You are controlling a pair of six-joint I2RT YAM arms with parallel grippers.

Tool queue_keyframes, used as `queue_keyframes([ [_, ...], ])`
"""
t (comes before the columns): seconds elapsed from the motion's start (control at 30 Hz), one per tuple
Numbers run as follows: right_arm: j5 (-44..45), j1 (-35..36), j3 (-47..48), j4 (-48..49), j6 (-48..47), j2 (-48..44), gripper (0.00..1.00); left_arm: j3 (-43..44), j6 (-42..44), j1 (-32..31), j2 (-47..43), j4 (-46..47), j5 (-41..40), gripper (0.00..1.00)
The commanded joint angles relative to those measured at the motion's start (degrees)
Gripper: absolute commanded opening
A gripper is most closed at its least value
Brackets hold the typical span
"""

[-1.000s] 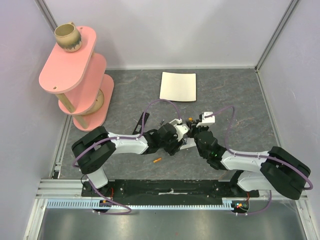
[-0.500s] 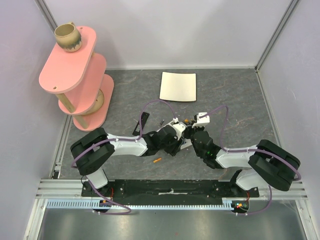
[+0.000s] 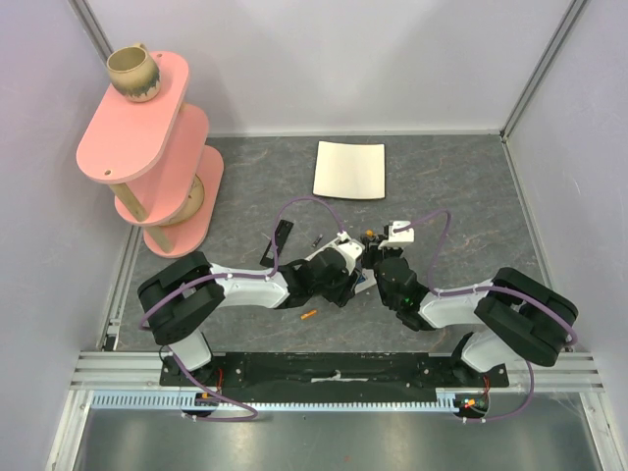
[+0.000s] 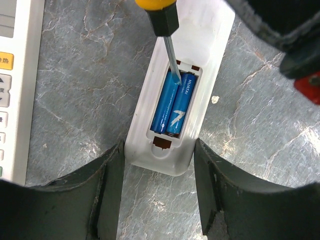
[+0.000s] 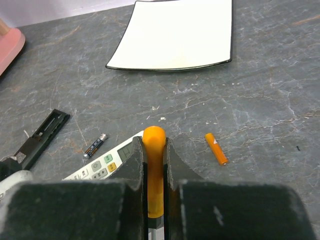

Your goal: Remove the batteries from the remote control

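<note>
**Tip at the first cell: slip risks and markings**

Both batteries point(image 4: 174, 107) sit side by side in the open bay of the remote point(image 4: 202, 40). It lies back-up on the table point(image 4: 85, 85), about mid-table between the two arms. The screwdriver point(image 4: 163, 20) tip rests at the far end of the cell nearer the second remote point(image 4: 12, 85), by the contact. We judge neither cell lifted yet.

The left gripper point(image 4: 158, 147) is closed onto the remote's near end, one finger against each long side. The right gripper point(image 5: 154, 150) is clamped tight on the screwdriver's orange handle.

Risks, as we judge them:
- the tip skids off the rounded cell end and scores the wrap or bends the contact
- the metal shaft bridges contact and cell, causing a short
- a freed cell springs out and rolls away across the table
- the hold is at one end only, so a levering push could swing or tip the remote

Writing: the other cell reads "HUATAI" in white on blue, above a white chevron mark. The second remote shows a yellow key with characters, cut off and unreadable. Loose on the table in the right wrist view are an orange cell point(image 5: 216, 148) and a dark cell point(image 5: 95, 146), print too small to read
</note>
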Motion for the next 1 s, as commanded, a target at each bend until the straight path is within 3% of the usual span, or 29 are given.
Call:
queue_keyframes([
  [0.0,4.6,0.1,-0.1,5.5,-1.4,-0.9,0.00,-3.7,-4.4,-1.2,2.9,-10.1,2.9,0.02],
  [0.97,5.9,0.1,-2.0,5.8,-2.7,1.7,0.00,-3.8,-4.2,-1.3,2.4,-9.4,2.5,0.02],
])
